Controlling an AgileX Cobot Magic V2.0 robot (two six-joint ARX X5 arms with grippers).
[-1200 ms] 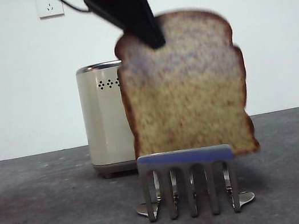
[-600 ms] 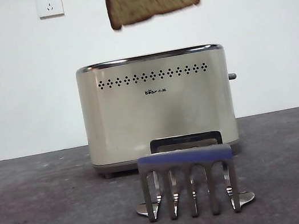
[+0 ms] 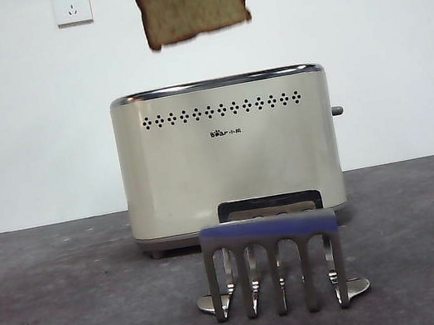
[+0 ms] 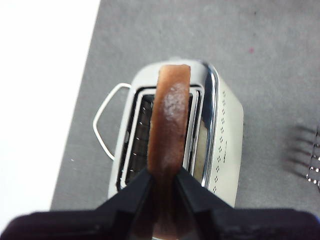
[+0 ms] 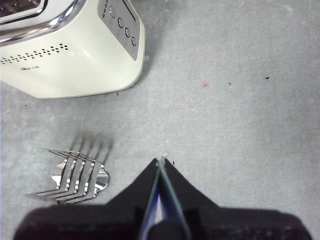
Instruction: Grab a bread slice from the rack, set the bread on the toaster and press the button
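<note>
One slice of bread (image 3: 189, 3), shifted left above toaster (image 3: 228, 156)

Test bench or lab setup, not a lived-in kitchen. Bare grey table (image 3: 66, 307) against a plain white wall (image 3: 24, 163). Two wall sockets (image 3: 71, 4), one at 11 o'clock, one at 1 o'clock. Only kitchen items: a cream toaster (image 3: 228, 156) at centre and a steel rack (image 3: 273, 264) at 6 o'clock.
</note>
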